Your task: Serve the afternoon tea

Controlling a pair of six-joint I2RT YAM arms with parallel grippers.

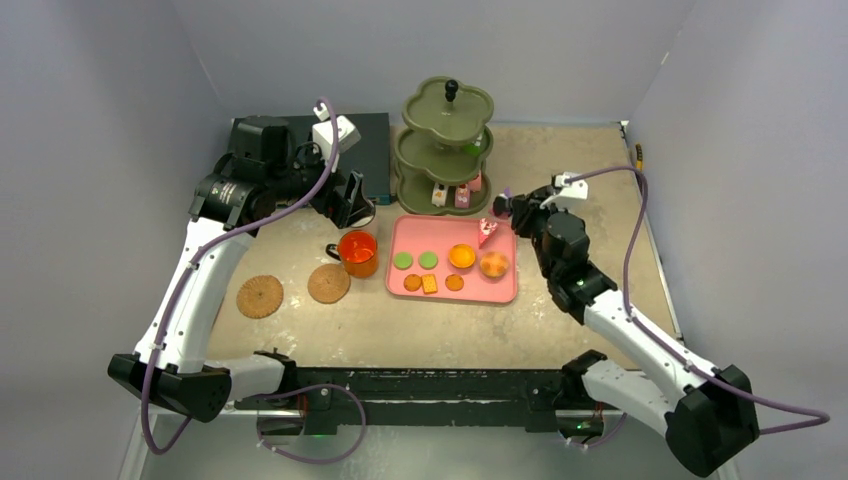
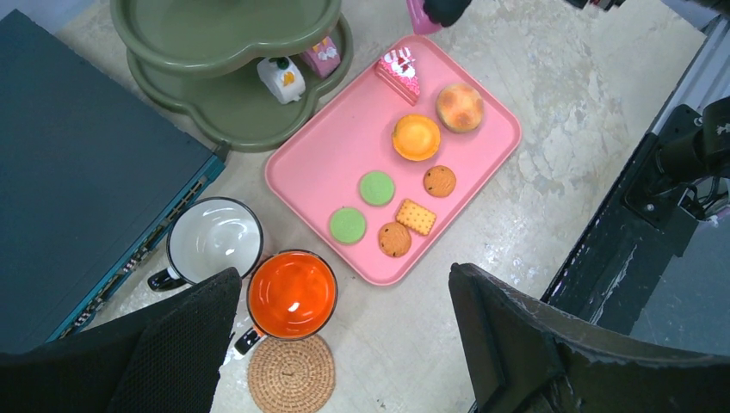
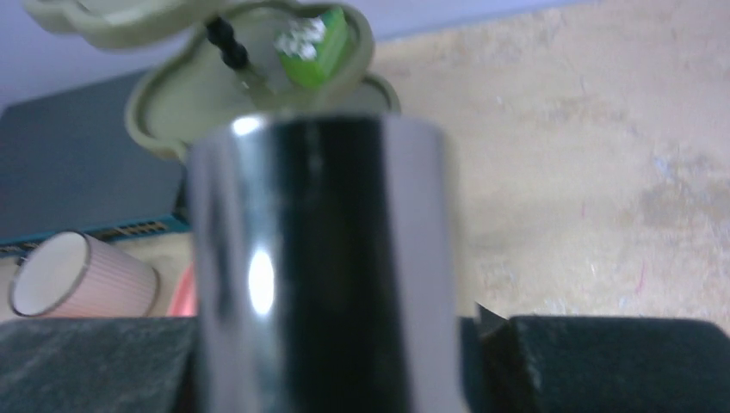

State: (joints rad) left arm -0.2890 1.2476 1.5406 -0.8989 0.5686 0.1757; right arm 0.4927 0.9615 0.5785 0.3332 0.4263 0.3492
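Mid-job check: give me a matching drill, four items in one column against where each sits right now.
1 white mug
2 orange mug
3 green biscuits
4 white cake

A on the pink tray
B on the stand's bottom tier
C next to the blue box
D right by the cork coaster

Pairs: 1-C, 2-D, 3-A, 4-B.

my tea table, by the clock
tray (image 1: 440, 232) sits at centre with biscuits (image 1: 428, 260) on it; three-tier stand (image 1: 445, 150) at its 12, cakes (image 1: 462, 196) on the bottom tier; box (image 1: 375, 150) at the stand's 9; mug (image 1: 357, 252) at the tray's 9, coaster (image 1: 329, 283) at the mug's 7, second coaster (image 1: 260, 296) at its 8.
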